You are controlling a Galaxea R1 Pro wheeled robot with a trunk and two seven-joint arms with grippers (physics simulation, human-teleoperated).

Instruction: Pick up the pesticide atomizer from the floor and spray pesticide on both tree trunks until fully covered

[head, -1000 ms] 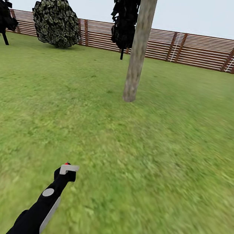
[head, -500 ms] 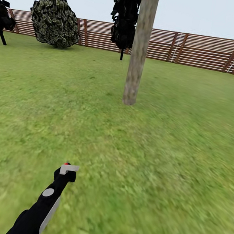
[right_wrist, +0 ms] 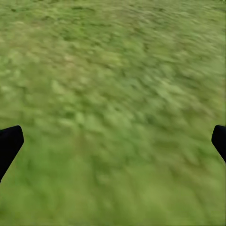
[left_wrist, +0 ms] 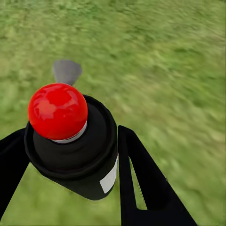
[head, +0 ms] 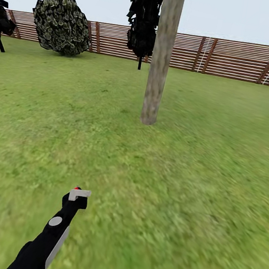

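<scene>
Green lawn, slat fence behind: left pincer pinches pesticide atomizer, red cap up; right pincer spread, empty. Tree trunk well ahead. Approx. plan: close in, aim nozzle at trunk, sweep base to top.

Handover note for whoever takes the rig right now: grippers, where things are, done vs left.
Left gripper: shut on the pesticide atomizer, red cap toward the wrist camera, held low over the grass.
Right gripper: open, empty, fingertips spread wide over grass.
Nearest tree trunk: straight ahead, upright, well beyond the left gripper. A second dark-leaved tree stands farther back by the fence.
Done: atomizer picked up.
Left: close in on the trunk and spray it, then the other tree. No spray coating visible on the trunk yet.
</scene>
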